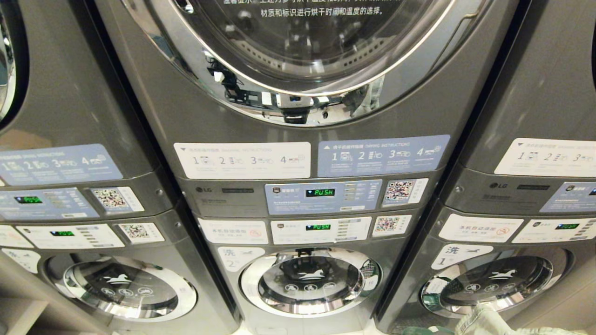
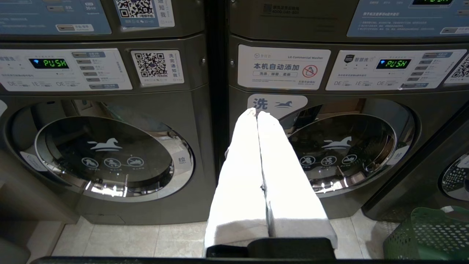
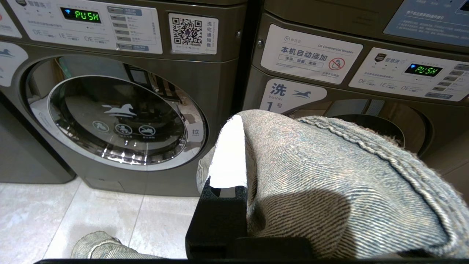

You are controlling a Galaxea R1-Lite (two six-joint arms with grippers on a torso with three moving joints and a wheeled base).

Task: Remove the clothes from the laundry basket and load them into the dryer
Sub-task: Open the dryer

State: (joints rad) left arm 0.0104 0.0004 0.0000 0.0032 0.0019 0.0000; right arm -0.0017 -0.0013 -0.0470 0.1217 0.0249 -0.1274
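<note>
denim garment (image 3: 329,183) is draping over the right pincer (image 3: 234,146), its pale blue-grey cloth covering one finger while the other white finger (image 3: 227,157) is showing bare; the pincer is closing on the cloth, nearly together. a loose end of denim (image 3: 99,245) is hanging low over the tiled floor (image 3: 73,205). left pincer (image 2: 257,114) is sitting fully closed, white fingers (image 2: 238,176) pressed side by side, holding nothing, pointing at the lower washer door (image 2: 340,150). green laundry basket (image 2: 428,234) is standing on the floor just beside that washer. stacked grey machines are filling the head view; the dryer door (image 1: 316,46) above the middle panel is sitting closed, and the green display (image 1: 320,192) is reading push.
</note>
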